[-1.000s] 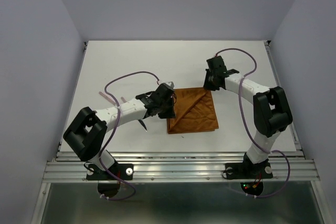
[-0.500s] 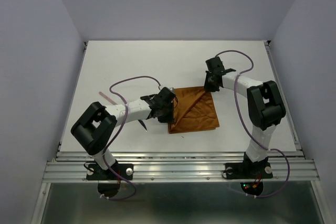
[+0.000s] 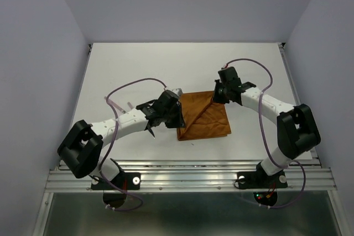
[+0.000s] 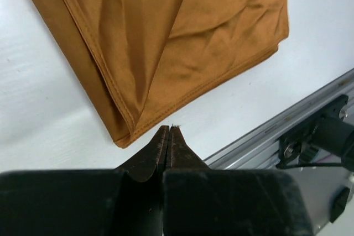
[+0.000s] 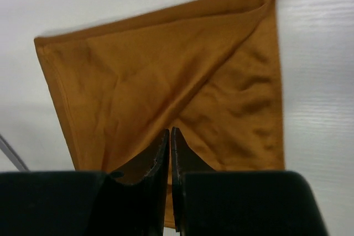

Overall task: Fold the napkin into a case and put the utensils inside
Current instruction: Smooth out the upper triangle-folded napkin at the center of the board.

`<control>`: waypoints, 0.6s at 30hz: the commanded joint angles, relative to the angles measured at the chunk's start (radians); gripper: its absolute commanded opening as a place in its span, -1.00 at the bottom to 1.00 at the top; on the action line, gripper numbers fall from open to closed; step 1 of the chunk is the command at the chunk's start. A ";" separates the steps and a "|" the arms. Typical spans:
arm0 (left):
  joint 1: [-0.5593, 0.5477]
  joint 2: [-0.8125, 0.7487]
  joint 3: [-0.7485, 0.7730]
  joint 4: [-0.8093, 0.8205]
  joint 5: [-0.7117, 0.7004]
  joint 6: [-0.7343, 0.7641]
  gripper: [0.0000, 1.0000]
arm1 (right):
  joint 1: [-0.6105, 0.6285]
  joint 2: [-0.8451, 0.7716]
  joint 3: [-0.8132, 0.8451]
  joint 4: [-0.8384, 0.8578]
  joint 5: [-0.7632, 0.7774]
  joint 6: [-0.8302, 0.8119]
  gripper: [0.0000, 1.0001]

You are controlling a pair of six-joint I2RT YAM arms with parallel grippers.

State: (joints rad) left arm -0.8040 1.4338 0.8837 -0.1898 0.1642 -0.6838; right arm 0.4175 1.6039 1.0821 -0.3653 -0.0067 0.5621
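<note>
The rust-orange napkin (image 3: 203, 115) lies folded in a rough square at the table's middle, with a diagonal crease across it. My left gripper (image 4: 168, 129) is shut and empty, its tips just off the napkin's (image 4: 166, 42) near corner. My right gripper (image 5: 170, 131) is at the far right corner, over the napkin (image 5: 221, 70). Its jaws are shut and empty, above the cloth. Of the utensils, a dark pointed end (image 3: 150, 130) shows under the left arm. A thin pale piece (image 3: 109, 100) lies further left.
Purple cables (image 3: 133, 84) loop over both arms. The metal rail (image 3: 188, 176) runs along the table's near edge, close behind the left gripper. White walls close in the table on three sides.
The right gripper has slid a little left and nearer, over the napkin's far right corner, and its elbow has swung right. The left arm's elbow has shifted left; its gripper stays by the napkin.
</note>
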 commanded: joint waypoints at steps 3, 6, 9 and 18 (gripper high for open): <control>-0.009 0.028 -0.094 0.113 0.087 -0.042 -1.00 | 0.101 0.027 -0.027 0.072 -0.068 0.065 -0.79; -0.009 0.082 -0.100 0.119 0.041 -0.036 -1.00 | 0.113 0.051 -0.031 0.092 -0.079 0.078 -0.79; -0.011 0.125 -0.107 0.128 0.026 -0.030 -1.00 | 0.113 0.100 -0.034 0.097 -0.049 0.070 -0.79; -0.012 0.080 -0.106 0.087 -0.015 -0.013 -1.00 | 0.113 0.133 -0.033 0.084 -0.001 0.045 -0.81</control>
State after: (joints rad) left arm -0.8101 1.5730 0.7853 -0.0940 0.1844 -0.7143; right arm 0.5285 1.7763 1.0508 -0.2977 -0.0429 0.6182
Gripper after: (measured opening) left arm 0.062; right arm 0.092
